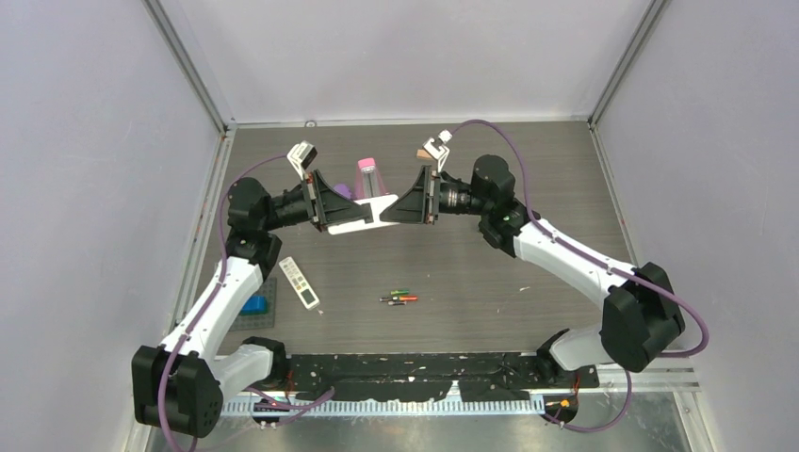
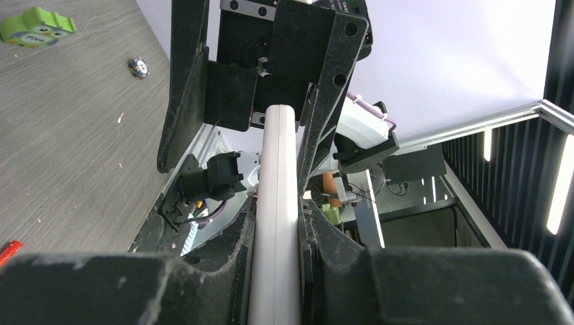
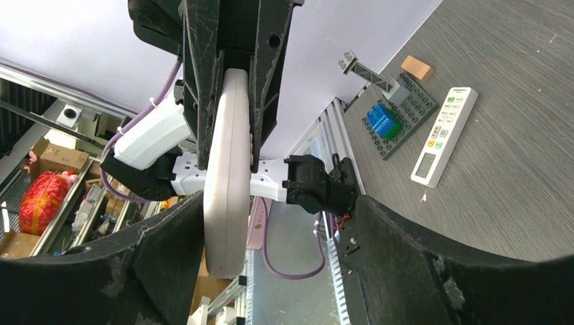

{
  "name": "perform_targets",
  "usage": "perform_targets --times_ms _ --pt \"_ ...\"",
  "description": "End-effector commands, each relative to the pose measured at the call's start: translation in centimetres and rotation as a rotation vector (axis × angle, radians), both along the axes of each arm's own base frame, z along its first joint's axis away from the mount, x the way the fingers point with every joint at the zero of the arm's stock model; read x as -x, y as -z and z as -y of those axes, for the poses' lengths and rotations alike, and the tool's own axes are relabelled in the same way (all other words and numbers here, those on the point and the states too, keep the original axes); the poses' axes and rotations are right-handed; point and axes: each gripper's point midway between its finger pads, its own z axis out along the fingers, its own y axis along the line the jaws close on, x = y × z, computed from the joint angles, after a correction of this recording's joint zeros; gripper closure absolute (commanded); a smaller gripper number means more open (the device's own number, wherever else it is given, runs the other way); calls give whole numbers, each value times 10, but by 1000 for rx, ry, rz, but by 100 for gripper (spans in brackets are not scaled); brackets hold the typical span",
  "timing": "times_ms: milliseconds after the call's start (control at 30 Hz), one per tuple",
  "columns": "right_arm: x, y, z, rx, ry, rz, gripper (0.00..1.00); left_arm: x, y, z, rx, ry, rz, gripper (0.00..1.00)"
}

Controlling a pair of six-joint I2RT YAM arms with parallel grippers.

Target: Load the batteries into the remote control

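A white remote control point(image 1: 372, 213) is held in the air between both arms, over the far middle of the table. My left gripper point(image 1: 350, 213) is shut on one end of it; in the left wrist view the remote point(image 2: 277, 203) is pinched edge-on between both fingers of that gripper point(image 2: 277, 211). My right gripper point(image 1: 396, 211) is open around the other end. In the right wrist view the remote point(image 3: 227, 169) lies against one finger point(image 3: 145, 264), with a wide gap to the other, and the gripper point(image 3: 277, 206) is open. The batteries point(image 1: 400, 298), red-orange, green and dark, lie loose on the table, mid-front.
A second white remote with buttons point(image 1: 300, 282) lies on the table at the left, next to a dark baseplate point(image 1: 247, 315) with a blue brick point(image 1: 254, 304). A pink and purple object point(image 1: 367, 175) stands behind the held remote. A tan block point(image 3: 416, 68) lies near the baseplate.
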Motion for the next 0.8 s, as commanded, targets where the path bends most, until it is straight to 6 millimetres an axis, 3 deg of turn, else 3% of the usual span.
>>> perform_targets --times_ms 0,367,533,767 --pt "-6 -21 -8 -41 -6 53 22 10 -11 0 8 51 80 100" --pt "-6 4 -9 -20 -32 -38 79 8 -16 0 28 61 62 100" --pt "-15 12 4 -34 16 -76 84 5 -23 -3 75 47 55 100" --pt "-33 5 20 -90 125 -107 88 0 -21 -6 93 7 47 100"
